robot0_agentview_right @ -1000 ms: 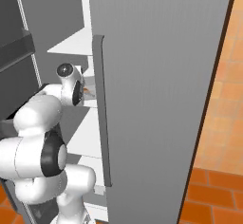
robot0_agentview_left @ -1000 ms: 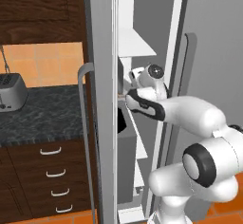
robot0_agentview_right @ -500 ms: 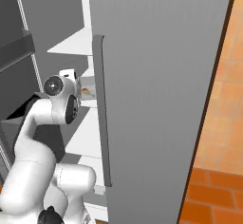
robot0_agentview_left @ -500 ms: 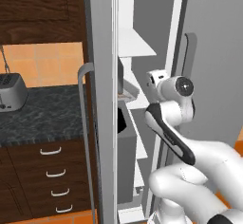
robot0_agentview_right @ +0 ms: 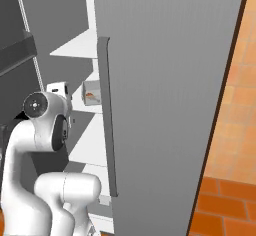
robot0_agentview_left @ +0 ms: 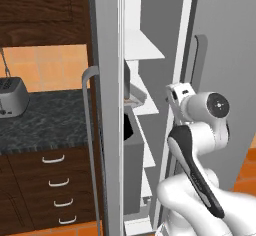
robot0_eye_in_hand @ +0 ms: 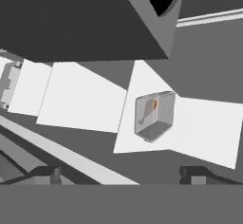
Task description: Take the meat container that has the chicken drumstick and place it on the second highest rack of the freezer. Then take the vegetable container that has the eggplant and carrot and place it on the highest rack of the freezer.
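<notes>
The meat container (robot0_eye_in_hand: 154,116) is sitting alone on a white freezer rack (robot0_eye_in_hand: 204,123), and the arm is pulling back from it: a second ago the hand was reaching in at the shelves, and now it is drawn out in front of the open freezer (robot0_agentview_left: 150,55) with its wrist turned away. The fingers (robot0_eye_in_hand: 47,173) are spread wide and empty, well apart from the box, so the release is done. Through the clear wall an orange-brown shape is showing, probably the chicken drumstick (robot0_eye_in_hand: 154,105), though it is too small to be sure. In the right base view the container (robot0_agentview_right: 91,93) is resting one rack below the top shelf, which suggests the first placement is finished and the vegetable container is coming next.
</notes>
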Controlling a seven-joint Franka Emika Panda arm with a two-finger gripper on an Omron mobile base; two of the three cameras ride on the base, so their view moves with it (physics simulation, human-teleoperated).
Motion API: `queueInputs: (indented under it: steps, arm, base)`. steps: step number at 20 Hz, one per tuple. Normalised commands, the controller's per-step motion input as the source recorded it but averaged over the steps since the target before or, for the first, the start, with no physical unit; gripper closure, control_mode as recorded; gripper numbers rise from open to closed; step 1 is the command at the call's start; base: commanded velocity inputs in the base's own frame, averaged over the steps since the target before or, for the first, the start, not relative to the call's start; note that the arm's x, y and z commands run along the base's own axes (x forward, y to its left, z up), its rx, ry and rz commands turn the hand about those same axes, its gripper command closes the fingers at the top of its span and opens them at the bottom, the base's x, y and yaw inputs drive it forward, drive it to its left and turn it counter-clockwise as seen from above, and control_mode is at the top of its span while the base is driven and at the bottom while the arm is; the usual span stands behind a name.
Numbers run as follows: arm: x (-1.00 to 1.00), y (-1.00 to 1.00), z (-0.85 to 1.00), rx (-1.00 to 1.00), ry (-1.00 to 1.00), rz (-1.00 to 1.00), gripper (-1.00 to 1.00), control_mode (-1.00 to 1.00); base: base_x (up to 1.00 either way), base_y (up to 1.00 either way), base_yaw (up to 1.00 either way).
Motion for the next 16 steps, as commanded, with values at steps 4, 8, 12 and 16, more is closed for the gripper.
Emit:
queueInputs:
  steps: [4, 8, 12, 16]
  arm:
    - [-1.00, 0.00, 0.02, 0.00, 0.04, 0.00, -1.00, -1.00]
    - [-0.75, 0.00, 0.00, -0.01, 0.12, 0.00, -1.00, 1.00]
    - [0.00, 0.00, 0.00, 0.00, 0.00, 0.00, -1.00, 1.00]
    - [0.00, 0.00, 0.00, 0.00, 0.00, 0.00, -1.00, 1.00]
  base:
    - [0.00, 0.00, 0.00]
    - [-0.25, -0.01, 0.00]
    - [-0.99, -0.09, 0.00]
    - [-1.00, 0.00, 0.06]
